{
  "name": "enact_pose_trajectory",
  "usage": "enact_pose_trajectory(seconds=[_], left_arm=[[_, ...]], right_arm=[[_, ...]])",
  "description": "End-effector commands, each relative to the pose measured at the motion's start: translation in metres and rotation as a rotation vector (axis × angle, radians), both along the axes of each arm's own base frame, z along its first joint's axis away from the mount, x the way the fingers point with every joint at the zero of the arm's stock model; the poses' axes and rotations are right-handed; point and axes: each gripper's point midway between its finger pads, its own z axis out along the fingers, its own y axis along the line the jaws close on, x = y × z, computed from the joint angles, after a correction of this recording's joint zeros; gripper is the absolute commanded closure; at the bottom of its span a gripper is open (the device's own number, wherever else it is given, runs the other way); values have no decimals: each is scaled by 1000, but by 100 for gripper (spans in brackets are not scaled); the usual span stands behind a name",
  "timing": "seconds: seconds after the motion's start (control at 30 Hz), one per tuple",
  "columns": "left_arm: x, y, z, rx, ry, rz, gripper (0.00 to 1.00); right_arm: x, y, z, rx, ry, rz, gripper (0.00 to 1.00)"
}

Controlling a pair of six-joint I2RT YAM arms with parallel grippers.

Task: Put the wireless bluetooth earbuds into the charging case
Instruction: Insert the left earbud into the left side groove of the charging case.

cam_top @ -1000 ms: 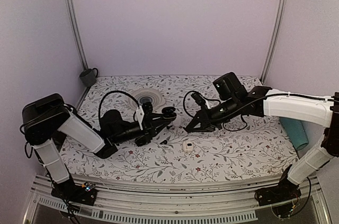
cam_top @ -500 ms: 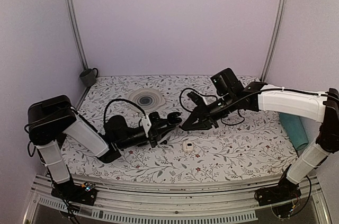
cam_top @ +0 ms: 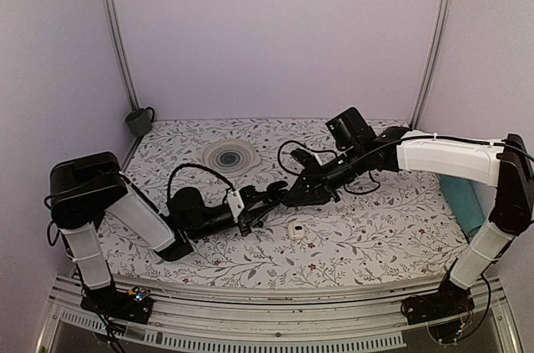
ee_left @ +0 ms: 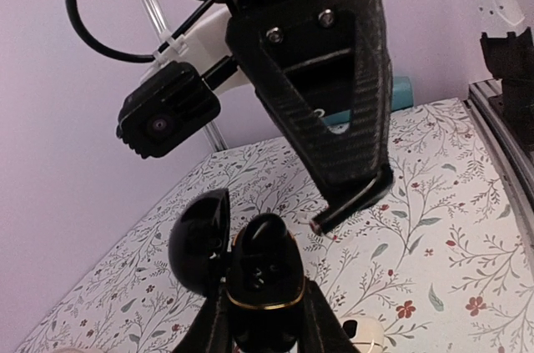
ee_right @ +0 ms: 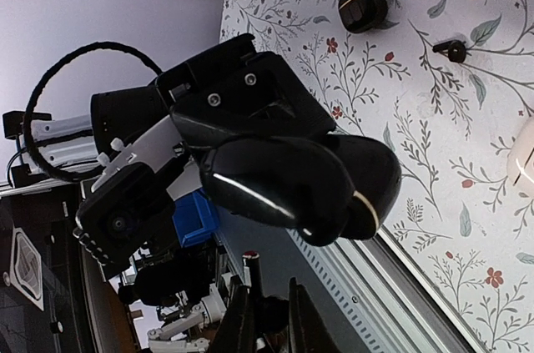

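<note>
You have little open room at the centre of the flower-printed tablecloth (cam_top: 367,244), because the two arms meet tip to tip there. The back wall at 12 o'clock and the metal rail of the near edge (cam_top: 275,299) at 6 o'clock are both well apart from them. Near the meeting point, at 5 o'clock, lies a small white oval case (cam_top: 295,229). At 10 o'clock sits a round grey disc with dark rings (cam_top: 229,155), and farther out the same way, in the corner, a dark cup (cam_top: 139,121). At 3 o'clock, by the right edge, lies a teal roll (cam_top: 465,207).

Your left gripper (ee_left: 263,324) is clenched on the glossy black charging case with a gold rim (ee_left: 265,278). In the left wrist view its lid (ee_left: 200,240) stands open toward 9 o'clock. Your right gripper (ee_left: 355,203) hangs just above, at 1 o'clock of the case. Its fingers are pinched together on what looks like a tiny black earbud with a reddish tip (ee_left: 318,224), close to the case's mouth but apart from it.

In the right wrist view a loose black earbud (ee_right: 453,50) lies on the cloth near a second black case with a gold seam (ee_right: 363,7).
</note>
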Motion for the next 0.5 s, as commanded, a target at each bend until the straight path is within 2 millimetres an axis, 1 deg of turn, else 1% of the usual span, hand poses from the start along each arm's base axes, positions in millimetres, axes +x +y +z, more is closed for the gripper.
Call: enact_pose_trajectory(seconds=[0.0,0.2,0.33,0.47], left_arm=[[-9,-5,-1,4,-57,-9,100],[-12,-6,-8,18,-76,-8,100],[-14,-5,-11,15,-83,-5,100],[-16,-4,-11,14,-98,-7,100]], right_arm=[[2,3,2,-1,42,14,87],[1,4,-3,-21,91,13,88],[2,2,-9,-43,117,12,88],[4,1,-11,-57,130,9,88]])
